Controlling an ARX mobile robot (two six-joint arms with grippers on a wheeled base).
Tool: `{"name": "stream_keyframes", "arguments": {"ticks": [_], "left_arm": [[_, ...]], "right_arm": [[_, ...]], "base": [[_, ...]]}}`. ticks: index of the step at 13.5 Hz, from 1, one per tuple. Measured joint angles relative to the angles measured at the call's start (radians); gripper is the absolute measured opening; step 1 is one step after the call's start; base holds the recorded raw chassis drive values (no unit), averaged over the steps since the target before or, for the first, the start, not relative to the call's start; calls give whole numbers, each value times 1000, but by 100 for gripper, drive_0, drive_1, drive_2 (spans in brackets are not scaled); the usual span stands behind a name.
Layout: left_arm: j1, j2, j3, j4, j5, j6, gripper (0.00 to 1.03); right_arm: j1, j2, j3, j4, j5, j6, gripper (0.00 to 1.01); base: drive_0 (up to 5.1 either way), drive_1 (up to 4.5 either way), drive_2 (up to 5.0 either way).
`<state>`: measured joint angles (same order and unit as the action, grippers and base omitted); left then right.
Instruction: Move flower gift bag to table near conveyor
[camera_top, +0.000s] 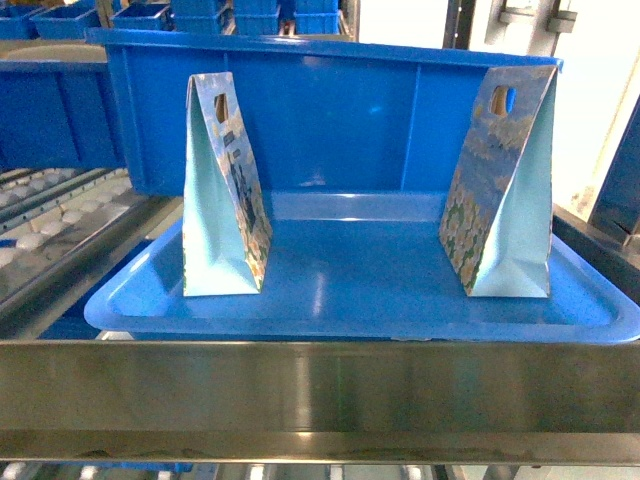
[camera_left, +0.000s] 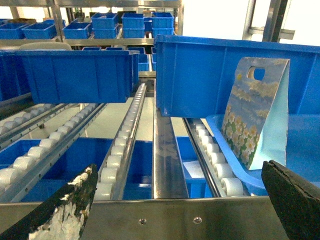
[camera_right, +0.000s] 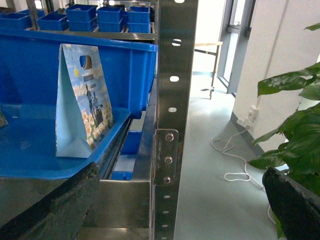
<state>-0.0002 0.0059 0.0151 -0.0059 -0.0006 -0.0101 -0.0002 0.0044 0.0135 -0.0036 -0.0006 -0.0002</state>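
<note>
I'm looking at a task that is only just starting. Two flower gift bags are standing upright on a shallow blue tray (camera_top: 360, 310) that is sitting on the conveyor (camera_left: 125, 145), behind the steel rail (camera_top: 320, 385) at the front. The left gift bag (camera_top: 222, 190) is standing near the tray's left edge and the right gift bag (camera_top: 502, 185) near its right edge, well apart from each other, with a deep blue bin (camera_top: 330, 110) just behind them. Neither bag is being touched, and a desk is showing only in the background of the right wrist view, so lifting, carrying and setting down are all still ahead of me.

Both grippers are hanging back on my side of the rail. The left gripper (camera_left: 175, 210) is holding its jaws wide apart with nothing between them, and the right gripper (camera_right: 180, 210) is doing the same.

As for writing, I'm seeing a small dark printed patch on each bag's face, but it is too small to read. No brand is legible anywhere.
</note>
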Motion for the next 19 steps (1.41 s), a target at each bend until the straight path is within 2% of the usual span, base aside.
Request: {"name": "stream_keyframes", "arguments": {"ticks": [4, 5, 7, 8, 9, 10, 11, 12, 13, 15, 16, 17, 18, 19], "left_arm": [[0, 0, 0, 0, 0, 0, 98], [-16, 0, 0, 8, -19, -1, 98], [-36, -2, 0, 21, -18, 0, 98], [-39, 0, 0, 40, -1, 0, 98], [-46, 12, 1, 63, 12, 2, 98], [-44, 99, 6, 178, 43, 3, 98], [-37, 315, 45, 375, 75, 4, 98], [-32, 509, 111, 540, 103, 2, 98], [-30, 640, 176, 634, 117, -9, 98], [-60, 848, 322, 692, 126, -18, 98], [-73, 924, 386, 690, 133, -18, 98], [-85, 1017, 472, 718, 133, -32, 98], [-102, 1111, 592, 656, 132, -47, 98], [-119, 1161, 642, 640, 137, -42, 98]], "right_arm": [[0, 0, 0, 0, 0, 0, 98], [29, -2, 0, 3, 5, 0, 98], [121, -2, -1, 15, 48, -5, 98], [164, 2, -1, 33, 92, -7, 98], [232, 42, 0, 84, 149, -11, 98], [278, 148, 2, 220, 170, -19, 98], [297, 374, 19, 414, 188, -20, 98], [308, 553, 70, 574, 187, -24, 98], [308, 672, 129, 653, 179, -24, 98], [313, 838, 229, 696, 157, -24, 98], [329, 903, 285, 687, 150, -24, 98], [344, 1005, 369, 729, 140, -17, 98], [349, 1119, 468, 735, 145, 6, 98], [349, 1164, 502, 699, 193, 11, 98]], "base": [[0, 0, 0], [0, 0, 0], [0, 0, 0], [0, 0, 0], [0, 0, 0], [0, 0, 0], [0, 0, 0], [0, 0, 0], [0, 0, 0], [0, 0, 0], [0, 0, 0], [0, 0, 0], [0, 0, 0], [0, 0, 0]]}}
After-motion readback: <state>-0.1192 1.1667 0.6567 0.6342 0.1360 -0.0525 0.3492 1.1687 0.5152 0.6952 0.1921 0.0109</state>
